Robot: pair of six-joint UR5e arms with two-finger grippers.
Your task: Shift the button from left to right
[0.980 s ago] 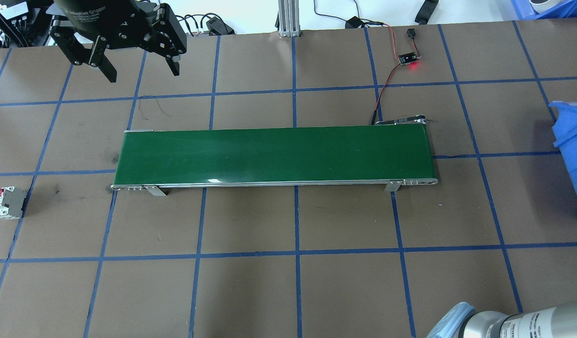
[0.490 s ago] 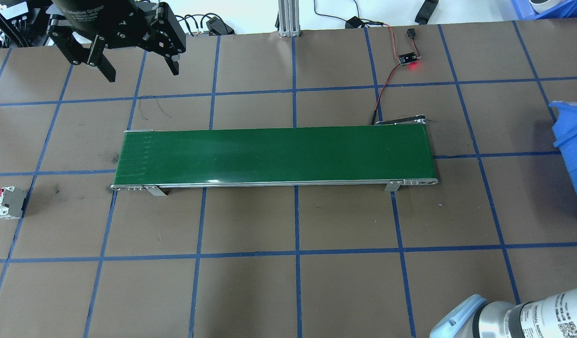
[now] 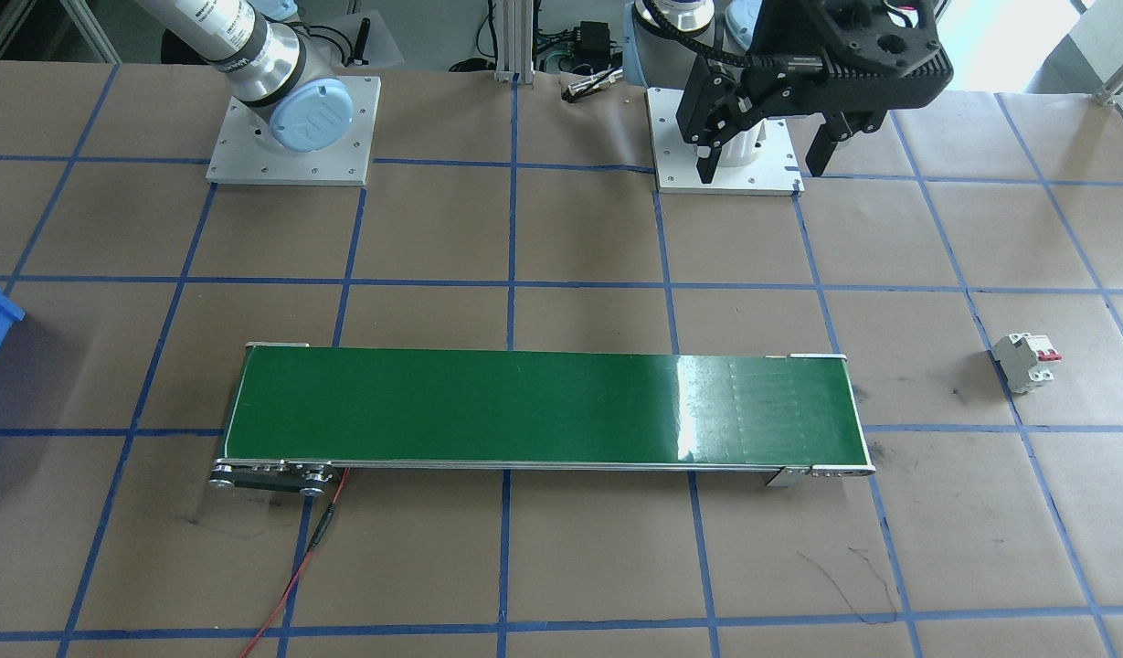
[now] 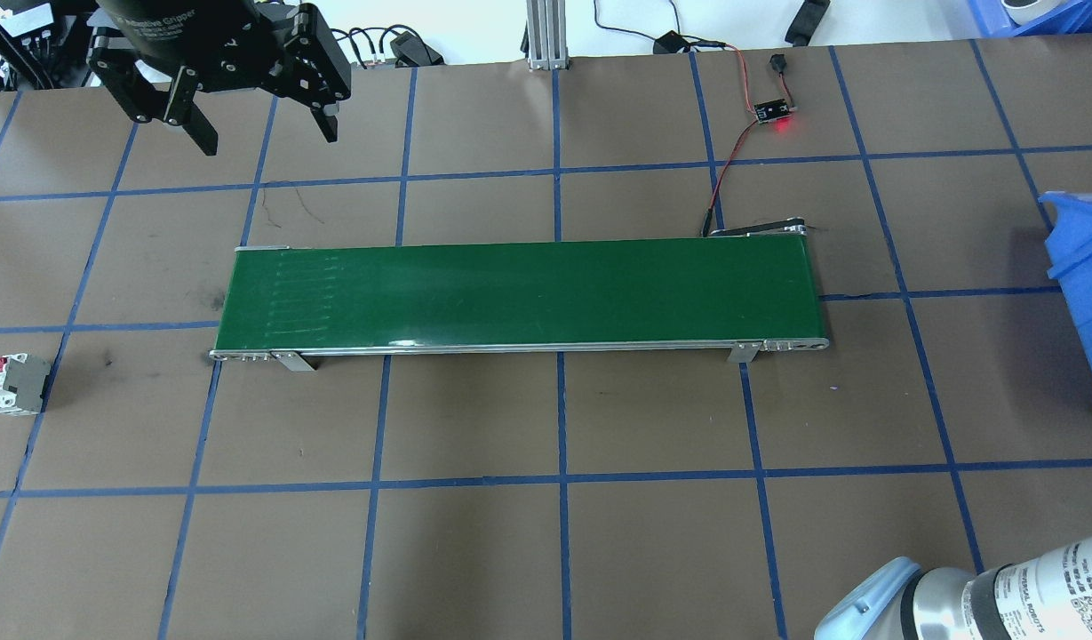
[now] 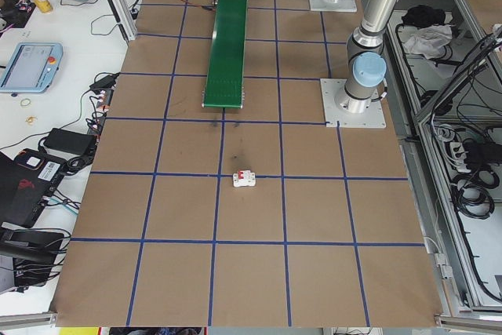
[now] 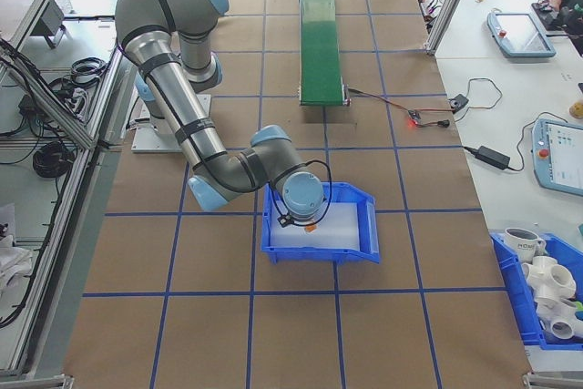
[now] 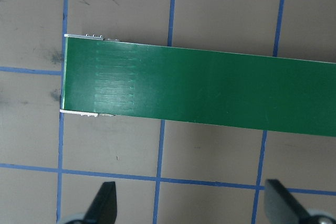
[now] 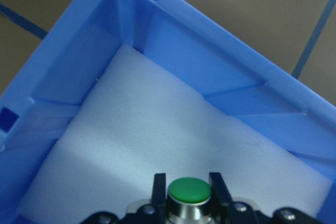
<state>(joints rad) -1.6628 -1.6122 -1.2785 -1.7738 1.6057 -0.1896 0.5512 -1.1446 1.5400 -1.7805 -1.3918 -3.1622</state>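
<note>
**At the right-hand bin: button held above foam liner**

Item: green-capped push-button (image 8: pixel 189 191), pinched between the fingers of the right tool (image 8: pixel 187 192), low over the white foam pad (image 8: pixel 157 145) inside the blue bin (image 6: pixel 364 230) on the table's right side.
Left tool (image 4: pixel 261 133): spread wide, holding nothing, high beyond the conveyor belt's (image 4: pixel 519 293) left end.
Circuit breaker (image 4: pixel 11 384): far left, untouched.
Risk: released from height or tilted, the button may bounce or roll on the foam; lowering off-centre could strike the bin wall.
</note>
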